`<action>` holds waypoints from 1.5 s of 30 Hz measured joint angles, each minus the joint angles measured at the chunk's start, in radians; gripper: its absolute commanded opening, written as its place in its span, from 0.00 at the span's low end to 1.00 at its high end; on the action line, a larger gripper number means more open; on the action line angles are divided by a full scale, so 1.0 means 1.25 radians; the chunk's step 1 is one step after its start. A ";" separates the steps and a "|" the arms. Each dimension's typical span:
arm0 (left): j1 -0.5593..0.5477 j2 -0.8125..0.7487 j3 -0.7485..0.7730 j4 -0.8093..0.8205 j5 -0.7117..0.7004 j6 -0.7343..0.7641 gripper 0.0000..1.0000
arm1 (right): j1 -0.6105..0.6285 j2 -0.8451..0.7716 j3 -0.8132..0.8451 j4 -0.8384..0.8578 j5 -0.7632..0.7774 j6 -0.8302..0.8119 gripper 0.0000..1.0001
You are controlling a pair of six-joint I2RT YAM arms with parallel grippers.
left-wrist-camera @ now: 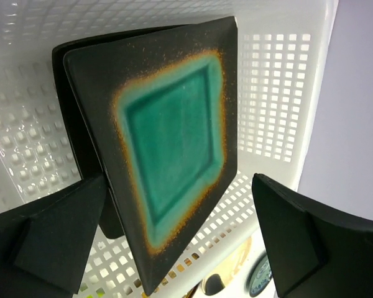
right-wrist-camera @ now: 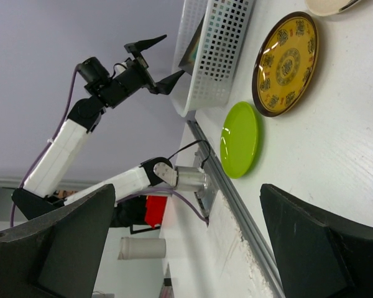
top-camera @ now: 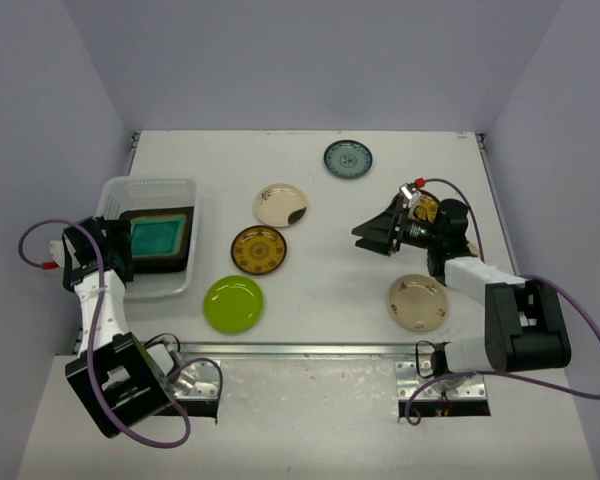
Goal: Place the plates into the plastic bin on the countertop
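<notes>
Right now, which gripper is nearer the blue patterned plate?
Right. The right gripper hovers on the robot's side of the blue patterned plate; the left gripper is far off at the plastic bin.

Place: a robot test cell in a lab.
Walls: plain pale lilac panels [top-camera: 300, 60] box in my table on the left, far and right sides.
Surface: a bare matte white countertop [top-camera: 330, 300], with a metal rail [top-camera: 310, 349] along its near edge.
Rig: my two silver arm bases [top-camera: 115, 385] sit bolted at that rail, and thin purple cables [top-camera: 450, 184] loop loose off both arms.
</notes>
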 measured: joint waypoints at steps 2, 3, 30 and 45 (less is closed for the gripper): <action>0.000 -0.010 0.000 -0.003 0.000 0.006 1.00 | 0.000 0.005 0.000 0.002 0.000 0.003 0.99; 0.000 -0.016 0.002 -0.004 0.001 0.006 1.00 | 0.000 0.006 0.000 0.003 0.000 0.004 0.99; -0.331 -0.066 0.205 -0.044 0.270 0.456 1.00 | 0.246 0.126 0.146 -0.281 0.248 -0.223 0.92; -0.384 -0.249 0.043 -0.017 0.253 0.565 1.00 | 0.369 0.611 0.387 -0.093 0.351 -0.108 0.39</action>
